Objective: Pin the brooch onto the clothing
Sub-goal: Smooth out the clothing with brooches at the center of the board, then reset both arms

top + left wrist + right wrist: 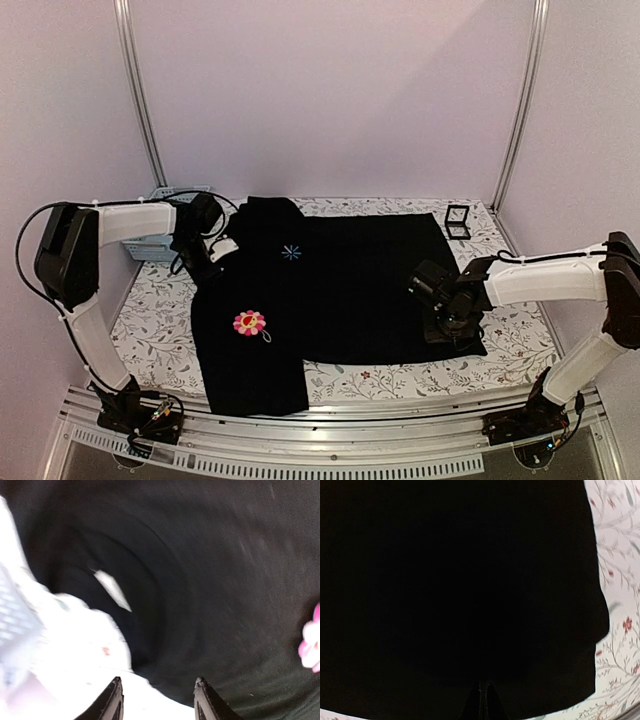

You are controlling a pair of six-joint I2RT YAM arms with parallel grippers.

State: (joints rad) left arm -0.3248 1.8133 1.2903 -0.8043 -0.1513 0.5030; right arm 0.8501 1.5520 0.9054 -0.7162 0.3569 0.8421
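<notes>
Brooch (249, 322): lies on the clothing (350, 290); pinned, I judge, unconfirmed.
My left fingers (112, 705): apart, empty.
My right fingers (484, 700): closed, empty.

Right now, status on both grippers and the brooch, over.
Left gripper open, empty, at the shirt edge. Right gripper shut, over the shirt. Brooch on the shirt, untouched. Nothing blocking it.

A floral tablecloth (150, 330) carries a light blue basket (148, 248) far left and a small black stand (458, 221) far right.
</notes>
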